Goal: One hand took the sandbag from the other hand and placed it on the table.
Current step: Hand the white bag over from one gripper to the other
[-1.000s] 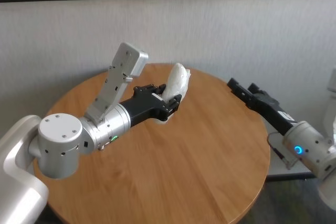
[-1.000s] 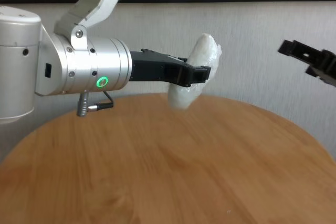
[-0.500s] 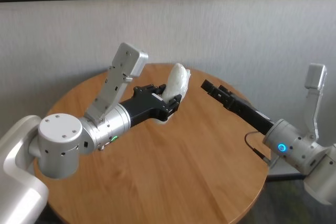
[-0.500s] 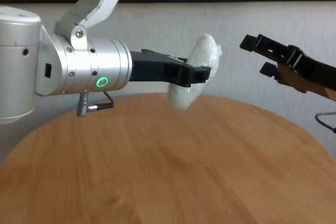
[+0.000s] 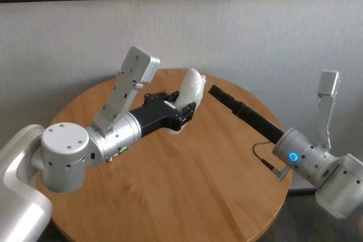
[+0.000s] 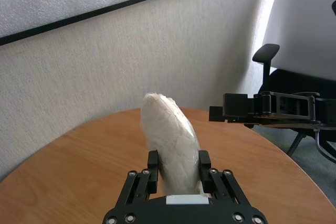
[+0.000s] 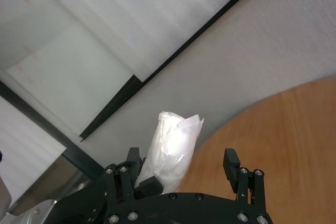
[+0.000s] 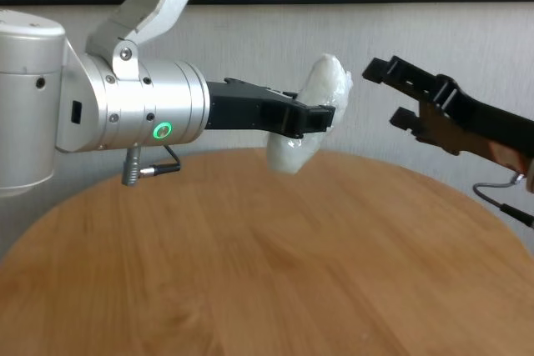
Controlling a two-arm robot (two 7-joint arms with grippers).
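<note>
chest view shows the left gripper (image 8: 313, 118) clamped on the sandbag (image 8: 310, 112), held upright above the table (image 8: 250, 273). the right gripper (image 8: 385, 93), jaws parted and empty, sits just beside the bag's upper end, pointing toward it.

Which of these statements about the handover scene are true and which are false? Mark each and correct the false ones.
1. The left end effector is shut on the sandbag. True.
2. The sandbag lies flat on the table. False: it is held upright above the tabletop.
3. The right end effector is open and apart from the sandbag. True.
4. The right arm's wrist shows a green light. False: its light is blue; the green one is on the left wrist.
</note>
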